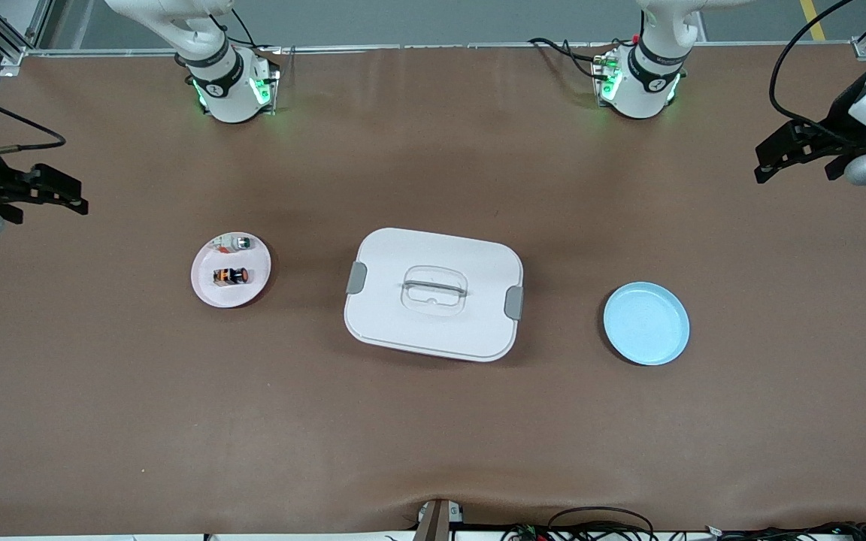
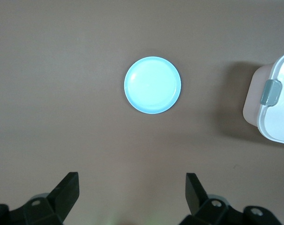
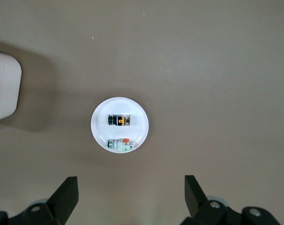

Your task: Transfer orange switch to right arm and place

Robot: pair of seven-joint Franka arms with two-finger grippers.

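With both the left gripper (image 2: pixel 132 197) and right gripper (image 3: pixel 131 197) spread empty, you risk grabbing the silver-grey part (image 1: pixel 237 243) at twelve o'clock of the tiny orange-and-black push-button switch (image 1: pixel 231 276) on the white round plate (image 1: pixel 206 288).
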